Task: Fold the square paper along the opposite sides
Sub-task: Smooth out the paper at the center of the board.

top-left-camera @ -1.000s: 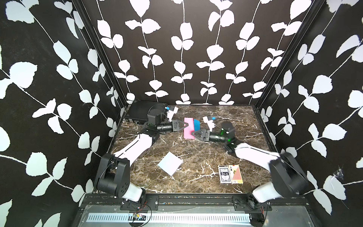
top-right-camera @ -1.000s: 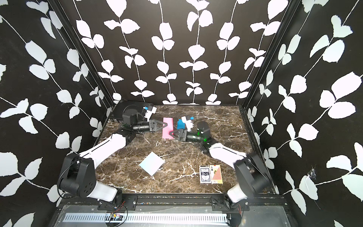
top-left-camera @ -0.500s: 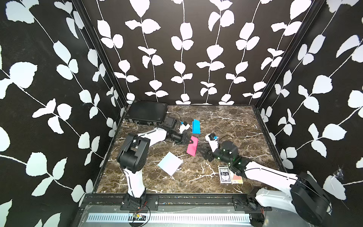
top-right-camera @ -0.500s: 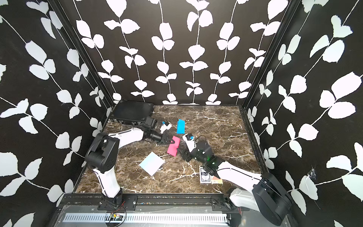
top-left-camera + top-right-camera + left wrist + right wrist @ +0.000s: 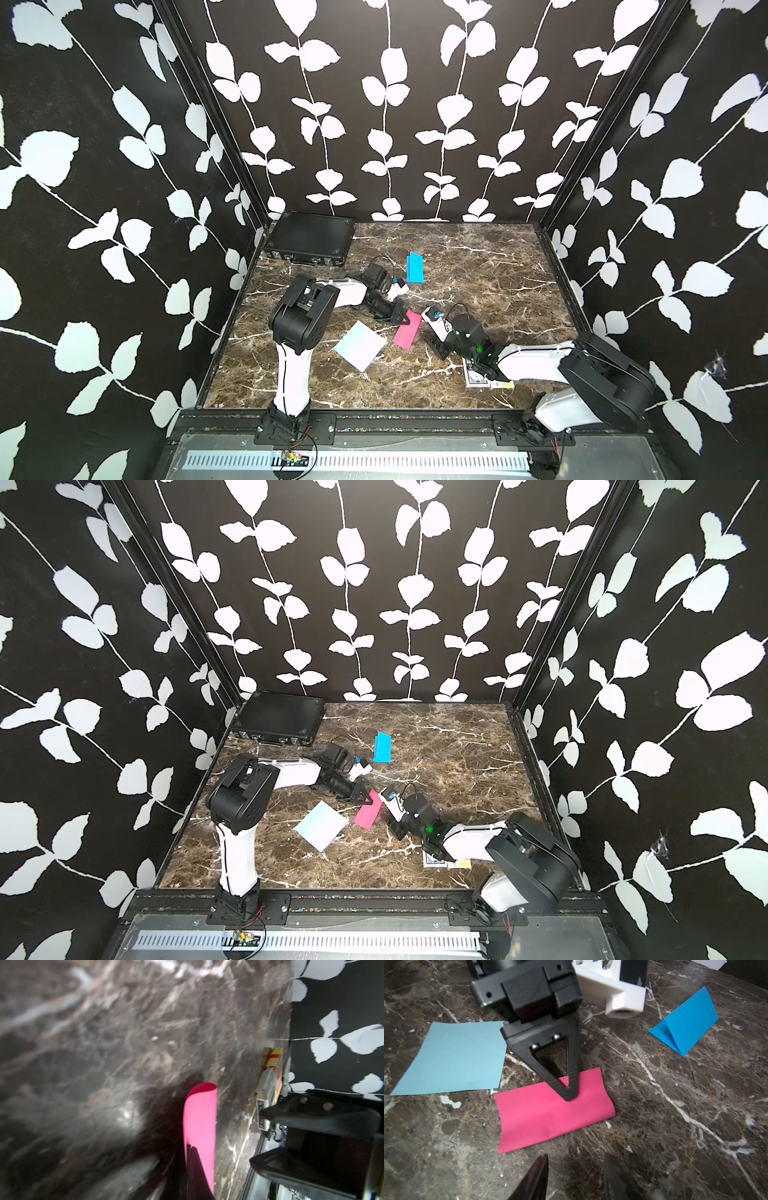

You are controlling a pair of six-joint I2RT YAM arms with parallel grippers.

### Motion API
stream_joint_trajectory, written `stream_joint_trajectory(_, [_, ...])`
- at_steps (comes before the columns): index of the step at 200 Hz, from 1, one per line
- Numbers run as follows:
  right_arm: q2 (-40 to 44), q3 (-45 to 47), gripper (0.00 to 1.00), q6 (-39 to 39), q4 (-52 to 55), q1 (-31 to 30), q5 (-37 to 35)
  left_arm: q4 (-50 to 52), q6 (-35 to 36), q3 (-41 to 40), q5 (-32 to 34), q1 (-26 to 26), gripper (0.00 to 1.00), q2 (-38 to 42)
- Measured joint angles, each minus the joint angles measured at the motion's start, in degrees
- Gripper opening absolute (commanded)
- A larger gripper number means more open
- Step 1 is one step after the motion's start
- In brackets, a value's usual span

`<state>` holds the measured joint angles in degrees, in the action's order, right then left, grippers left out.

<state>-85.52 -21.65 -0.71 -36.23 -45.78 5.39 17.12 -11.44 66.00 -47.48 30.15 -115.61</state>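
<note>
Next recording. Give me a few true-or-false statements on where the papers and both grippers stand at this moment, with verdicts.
1. The pink paper is folded over, and the left gripper has its fingers closed on it. True.
2. The light blue paper is folded in half. False: it lies flat and unfolded beside the pink paper.
3. The right gripper is clamped on the pink paper. False: its fingers stand apart, short of the paper, holding nothing.
4. The bright blue paper is folded and lies apart from the pink one. True.
</note>
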Motion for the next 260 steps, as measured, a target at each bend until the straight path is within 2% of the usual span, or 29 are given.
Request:
stream_joint_trajectory(41, [-9.1, -4.3, 0.42, -1.4, -3.5, 0.0, 1.0, 3.2, 3.0, 2.6, 2.7, 0.0, 0.0, -0.2])
stream_joint_trajectory(130, [-15.1, -11.3, 0.18, -1.4, -7.5, 0.0, 4.5, 4.9, 5.0, 3.3, 3.5, 0.0, 0.0, -0.2])
stream_joint_trajectory(163, [-19.3, -11.6, 0.17, -1.2, -9.2, 0.0, 4.4, 5.0, 5.0, 3.3, 3.6, 0.0, 0.0, -0.2])
stream_joint_trajectory(260, [-20.5, -9.7, 0.16, -0.8, -13.4, -1.6, 2.0, 5.0, 4.5, 3.3, 3.9, -0.2, 0.0, -0.2])
